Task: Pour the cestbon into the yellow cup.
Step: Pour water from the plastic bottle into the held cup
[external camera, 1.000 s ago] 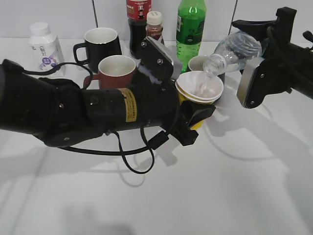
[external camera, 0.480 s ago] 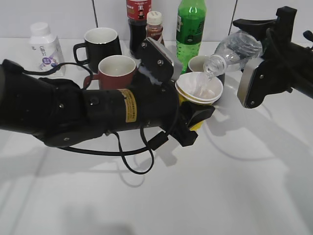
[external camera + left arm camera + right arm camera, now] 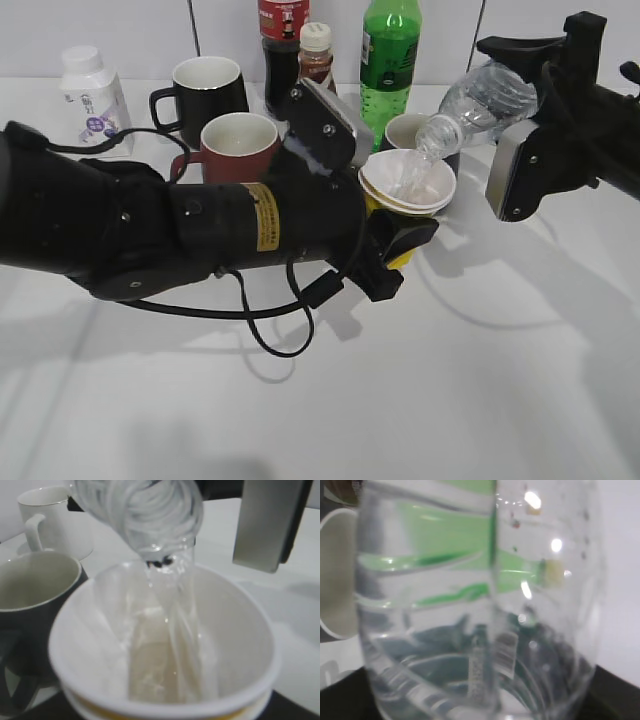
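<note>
My right gripper [image 3: 520,100] is shut on the cestbon [image 3: 478,103], a clear ribbed bottle tipped with its neck down to the left; it fills the right wrist view [image 3: 480,605]. Water streams from its mouth [image 3: 162,560] into the yellow cup [image 3: 408,185]. My left gripper [image 3: 400,240] is shut on the yellow cup and holds it upright under the bottle mouth. The cup's white inside [image 3: 165,645] fills the left wrist view, with water pooling in it. The fingertips of both grippers are in view.
A brown-red mug [image 3: 238,145], a black mug [image 3: 205,90], a green soda bottle [image 3: 389,55], a dark cola bottle, a small sauce bottle and a white pill bottle [image 3: 92,95] stand at the back. A dark cup [image 3: 405,128] is behind the yellow cup.
The bottle has stayed tipped over the cup and water keeps running in. Both arms have barely moved.
</note>
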Robot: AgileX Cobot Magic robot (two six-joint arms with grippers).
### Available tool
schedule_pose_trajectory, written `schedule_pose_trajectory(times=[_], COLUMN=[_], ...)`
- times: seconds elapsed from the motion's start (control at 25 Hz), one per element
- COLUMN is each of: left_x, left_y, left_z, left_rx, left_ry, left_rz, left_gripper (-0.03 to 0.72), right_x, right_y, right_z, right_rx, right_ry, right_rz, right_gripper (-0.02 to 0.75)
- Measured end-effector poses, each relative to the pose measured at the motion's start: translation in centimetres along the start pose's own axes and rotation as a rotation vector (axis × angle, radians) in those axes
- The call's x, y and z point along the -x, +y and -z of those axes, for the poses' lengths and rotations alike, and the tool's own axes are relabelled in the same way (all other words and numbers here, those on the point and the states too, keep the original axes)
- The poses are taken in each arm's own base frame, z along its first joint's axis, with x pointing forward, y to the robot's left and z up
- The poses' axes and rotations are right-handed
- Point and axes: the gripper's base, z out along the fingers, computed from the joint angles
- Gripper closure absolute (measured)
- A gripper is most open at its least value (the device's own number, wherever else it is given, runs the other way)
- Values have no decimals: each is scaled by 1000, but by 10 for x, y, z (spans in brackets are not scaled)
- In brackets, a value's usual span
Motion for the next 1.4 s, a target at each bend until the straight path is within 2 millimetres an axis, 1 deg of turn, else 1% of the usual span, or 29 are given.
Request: schedule_pose_trajectory(times=[0.32,0.8,0.96,1.24,1.4], left_x=[0,-1,-1,4,4], left_y=[0,0,0,0,1], left_z=[0,0,0,2,2], left_rx=[-1,-2,1,6,17], left_ry=[5,8,8,-10,-15], left_rz=[-3,-6,-3,2,20], left_gripper=[328,328,328,328,328], right_x=[0,-1,-1,0,0], right_y=[0,-1,-1,-2,-2], right_z=[0,0,0,0,0], right_rx=[-2,-10,-12,-19,-24], right_ry=[1,6,5,1,-4], right_rz=[25,11,-79,-323,-525], right_gripper=[266,266,266,266,266])
